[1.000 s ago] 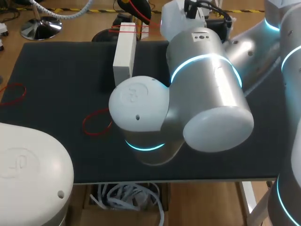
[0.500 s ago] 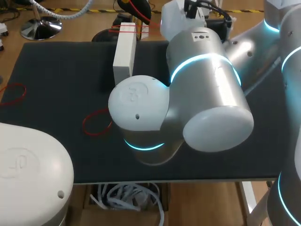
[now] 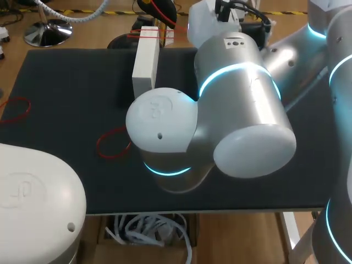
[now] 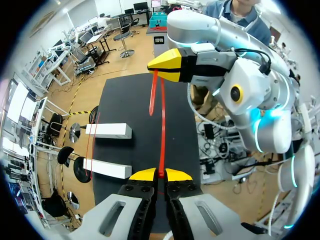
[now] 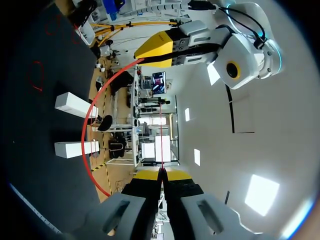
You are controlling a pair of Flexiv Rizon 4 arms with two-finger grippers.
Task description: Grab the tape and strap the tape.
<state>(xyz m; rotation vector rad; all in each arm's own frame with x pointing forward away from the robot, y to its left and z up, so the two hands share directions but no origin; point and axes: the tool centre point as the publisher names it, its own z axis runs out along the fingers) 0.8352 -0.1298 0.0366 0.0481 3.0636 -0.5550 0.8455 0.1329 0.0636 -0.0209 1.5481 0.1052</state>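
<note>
A red rubber band [image 4: 162, 135] is stretched between my two grippers above the black mat [image 3: 66, 82]. My left gripper [image 4: 160, 175] is shut on one end of it. The right gripper [image 4: 167, 65] pinches the other end, ahead of the left one. In the right wrist view my right gripper [image 5: 161, 174] is shut on the band [image 5: 89, 135], which arcs up to the left gripper [image 5: 157, 47]. Two white blocks [image 4: 107, 131] [image 4: 107, 169] lie on the mat beside the stretched band. In the head view my arms' big joints hide both grippers.
A long white block [image 3: 146, 69] lies at the mat's back, with another block [image 3: 149, 34] beside it and a thin red band across both. Loose red bands lie on the mat at the middle left [image 3: 113, 143] and the left edge [image 3: 16, 110].
</note>
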